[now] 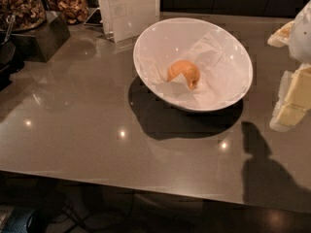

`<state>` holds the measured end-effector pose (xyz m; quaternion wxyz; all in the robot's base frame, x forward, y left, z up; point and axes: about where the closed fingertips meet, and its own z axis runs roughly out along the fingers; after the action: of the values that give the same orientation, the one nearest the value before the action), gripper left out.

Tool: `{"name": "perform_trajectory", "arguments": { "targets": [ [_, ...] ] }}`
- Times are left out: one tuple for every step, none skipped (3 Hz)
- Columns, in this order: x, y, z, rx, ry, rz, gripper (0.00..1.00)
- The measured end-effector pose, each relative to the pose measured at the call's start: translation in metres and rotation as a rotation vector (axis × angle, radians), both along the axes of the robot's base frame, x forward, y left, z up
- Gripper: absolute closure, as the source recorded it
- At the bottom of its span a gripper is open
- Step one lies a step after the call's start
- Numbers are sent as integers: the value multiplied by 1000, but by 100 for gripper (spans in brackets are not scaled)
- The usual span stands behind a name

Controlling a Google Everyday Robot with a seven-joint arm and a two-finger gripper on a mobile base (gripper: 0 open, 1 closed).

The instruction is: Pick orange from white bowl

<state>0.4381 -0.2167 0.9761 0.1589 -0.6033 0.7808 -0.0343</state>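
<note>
The white bowl [223,38] sits tilted at the middle back of the grey-brown table, lined with crumpled white paper. The orange [183,73] lies inside it, left of centre, with a fold of paper partly covering its lower side. My gripper [290,106], white and pale yellow, is at the right edge of the view. It hangs above the table to the right of the bowl, apart from the bowl and the orange. It casts a dark shadow on the table in front of it.
Glass containers of nuts [22,6] and dried snacks [72,8] stand at the back left, one on a dark block [41,40]. A white upright card [129,8] stands just behind the bowl. The table's front edge [121,184] runs across the bottom.
</note>
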Motion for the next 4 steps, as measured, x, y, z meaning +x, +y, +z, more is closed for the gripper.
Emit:
{"name": "perform_trajectory", "arguments": {
  "targets": [
    [0,0,0,0,0,0,0],
    [10,12,4,17,-5,27,0],
    [29,42,8,53,-13,110,0],
    [60,80,-3,111,17,202,0]
  ]
}}
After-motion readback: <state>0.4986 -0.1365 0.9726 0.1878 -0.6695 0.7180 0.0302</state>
